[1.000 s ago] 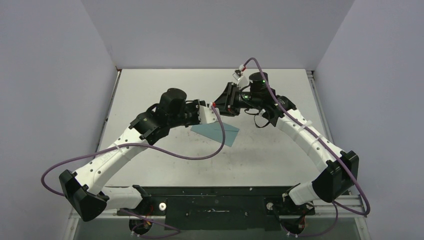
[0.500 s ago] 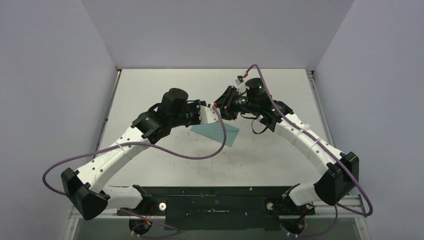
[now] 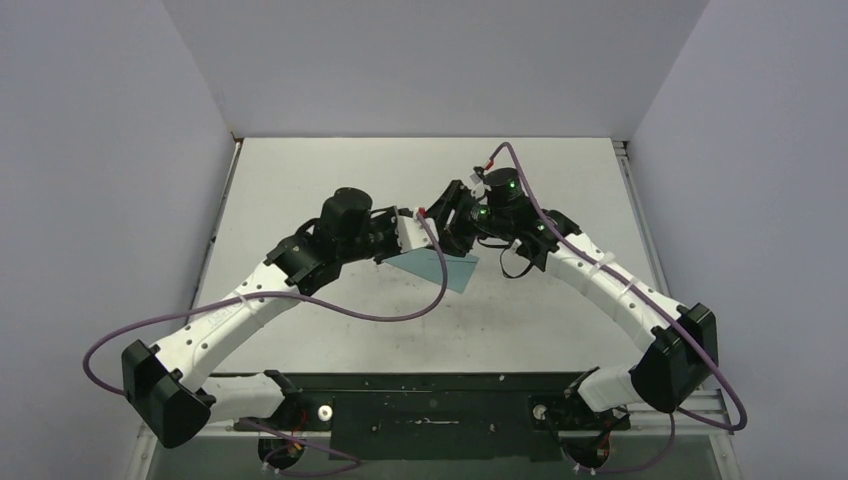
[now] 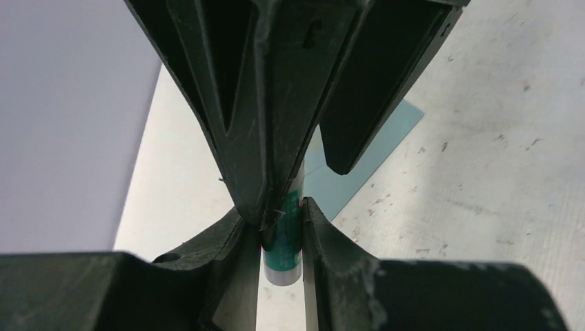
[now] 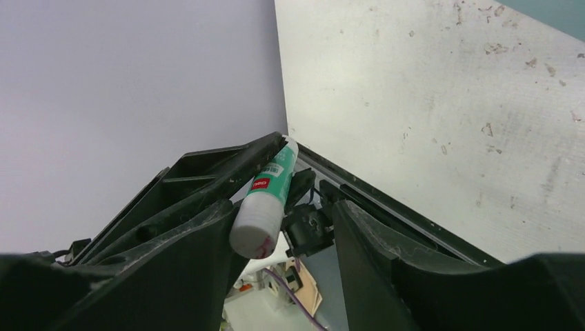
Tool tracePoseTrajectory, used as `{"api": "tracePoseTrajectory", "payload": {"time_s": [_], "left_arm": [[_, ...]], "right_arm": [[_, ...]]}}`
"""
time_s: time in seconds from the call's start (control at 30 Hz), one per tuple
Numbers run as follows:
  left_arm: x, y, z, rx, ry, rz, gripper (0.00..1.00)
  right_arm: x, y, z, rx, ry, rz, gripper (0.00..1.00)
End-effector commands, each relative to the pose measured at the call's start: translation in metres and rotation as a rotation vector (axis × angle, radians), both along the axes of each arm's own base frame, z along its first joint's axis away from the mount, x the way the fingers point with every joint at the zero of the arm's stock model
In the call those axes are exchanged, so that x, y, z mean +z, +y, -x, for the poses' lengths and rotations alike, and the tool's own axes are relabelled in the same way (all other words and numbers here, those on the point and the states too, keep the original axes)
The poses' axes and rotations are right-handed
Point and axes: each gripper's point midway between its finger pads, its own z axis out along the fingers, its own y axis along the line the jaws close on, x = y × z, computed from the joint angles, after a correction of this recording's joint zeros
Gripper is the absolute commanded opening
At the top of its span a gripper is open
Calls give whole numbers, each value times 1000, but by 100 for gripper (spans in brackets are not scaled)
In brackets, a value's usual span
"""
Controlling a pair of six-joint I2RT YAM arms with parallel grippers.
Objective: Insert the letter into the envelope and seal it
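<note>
The teal envelope (image 3: pixel 455 269) lies flat in the middle of the table, partly under both wrists, and also shows in the left wrist view (image 4: pixel 376 145). The letter is not in view. My left gripper (image 3: pixel 415 225) is shut on a small white-and-green stick (image 4: pixel 284 238) and holds it above the envelope's far-left part. My right gripper (image 3: pixel 447 212) faces the left one. In the right wrist view the right gripper (image 5: pixel 284 208) is open, and the stick's white end (image 5: pixel 259 215) sits between its fingers, close to the left finger (image 5: pixel 200 241).
The grey table (image 3: pixel 560 180) is scuffed and bounded by walls at the left, back and right. A black rail (image 3: pixel 430 385) with both arm bases runs along the near edge. Purple cables loop off both arms, one hanging across the envelope.
My right gripper has come down slightly beside the left gripper. The left gripper has shifted slightly down with the stick. The envelope has not moved.
</note>
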Motion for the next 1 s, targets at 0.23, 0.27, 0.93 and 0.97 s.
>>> {"api": "tracePoseTrajectory", "payload": {"time_s": [0.23, 0.27, 0.93, 0.97], "left_arm": [[0, -13, 28, -28, 267, 332, 0], [0, -13, 29, -33, 282, 346, 0], [13, -16, 35, -95, 310, 406, 0], [14, -17, 34, -95, 308, 404, 0]], "right_arm": [[34, -35, 4, -39, -169, 54, 81], [37, -36, 4, -36, -185, 52, 82], [24, -20, 7, 194, -300, 185, 52], [24, -18, 9, 202, -298, 183, 49]]}}
